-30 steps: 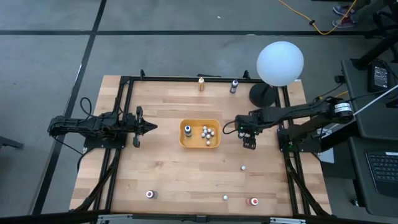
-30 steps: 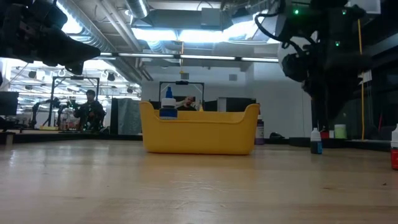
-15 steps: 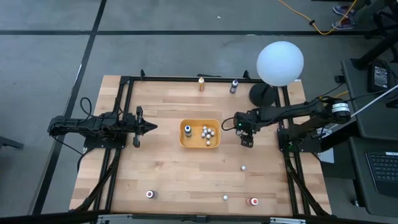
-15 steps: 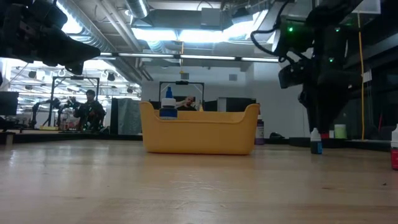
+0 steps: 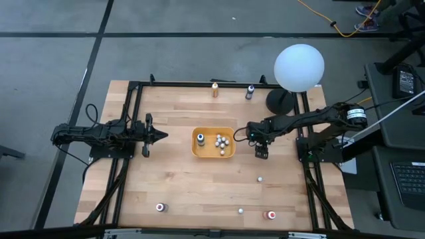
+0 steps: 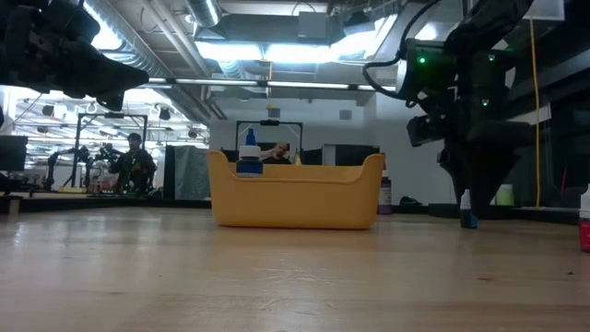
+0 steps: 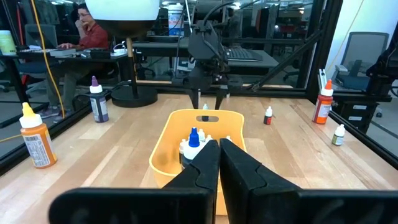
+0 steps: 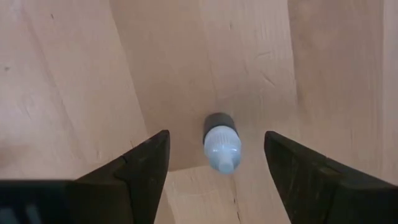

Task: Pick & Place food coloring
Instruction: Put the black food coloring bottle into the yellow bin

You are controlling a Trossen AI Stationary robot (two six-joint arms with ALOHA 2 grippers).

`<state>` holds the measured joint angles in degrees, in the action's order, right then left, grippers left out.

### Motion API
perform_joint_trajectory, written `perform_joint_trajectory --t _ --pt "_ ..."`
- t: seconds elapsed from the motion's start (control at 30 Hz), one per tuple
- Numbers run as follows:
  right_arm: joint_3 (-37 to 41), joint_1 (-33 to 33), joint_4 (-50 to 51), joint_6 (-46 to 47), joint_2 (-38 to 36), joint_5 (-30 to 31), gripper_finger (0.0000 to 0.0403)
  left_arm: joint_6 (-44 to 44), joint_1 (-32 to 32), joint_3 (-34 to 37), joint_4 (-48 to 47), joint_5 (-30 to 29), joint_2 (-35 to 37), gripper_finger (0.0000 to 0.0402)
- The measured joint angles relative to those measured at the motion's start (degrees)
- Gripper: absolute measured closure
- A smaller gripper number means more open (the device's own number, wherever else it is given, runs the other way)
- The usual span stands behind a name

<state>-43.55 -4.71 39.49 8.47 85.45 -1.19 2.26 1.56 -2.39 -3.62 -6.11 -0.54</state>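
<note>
At the right arm [image 5: 299, 121]: edges a little closer to the orange-yellow tray [image 5: 195, 147] than a second ago and sinks lower toward the table [image 5: 179, 179], going by the low view. Keeps the right jaws partly open, a touch narrower than before, gripping nothing. Straddles one small food coloring bottle [image 8: 221, 146], standing upright on the wood just beside the tray, pale cap up, clear of both fingers. Reads as lining up for the next pick; closing and lifting not yet done.

At the left arm [image 5: 99, 136]: waits on the far side of the tray, well apart from it, with the left jaws pressed shut on nothing.

In the tray: holds a cluster of whitish bottles [image 5: 221, 141] already, plus a blue-capped one [image 5: 200, 138]. Leaves several more to fetch: two near the far edge [image 5: 215, 89], others scattered toward the near edge [image 5: 260, 178].

From above, hides the targeted bottle wholly under the right wrist. In the low view, blocks most of it with the dark arm. Cannot tell its label colour, nor the exact count in the tray.
</note>
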Motion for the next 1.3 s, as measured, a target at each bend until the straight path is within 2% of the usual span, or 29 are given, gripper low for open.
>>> perform_joint_trajectory --t 0.17,0.57,0.77,0.87,1.03,1.3 --pt "0.0 0.0 -0.03 0.2 0.0 0.0 0.0163 0.0 0.0 0.0 -0.02 -0.02 0.0 0.0395" --pt "-0.02 0.0 -1.41 0.24 0.0 0.02 0.0282 0.0 0.01 0.0 -0.01 -0.01 0.0 0.0395" --pt "-0.1 0.0 -1.6 0.38 -0.04 0.02 0.0326 0.0 0.02 0.0 -0.02 -0.01 0.0 0.0392" --pt "-0.11 0.0 -1.46 0.42 -0.04 0.02 0.0329 0.0 0.0 0.0 -0.02 -0.02 0.0 0.0391" --pt "-0.11 0.0 -0.51 0.46 -0.04 0.02 0.0304 0.0 0.0 0.0 -0.02 -0.02 0.0 0.0395" --pt "-0.11 0.0 -0.31 1.96 -0.04 -0.84 0.0298 0.0 0.01 0.0 -0.01 -0.02 0.0 0.0391"
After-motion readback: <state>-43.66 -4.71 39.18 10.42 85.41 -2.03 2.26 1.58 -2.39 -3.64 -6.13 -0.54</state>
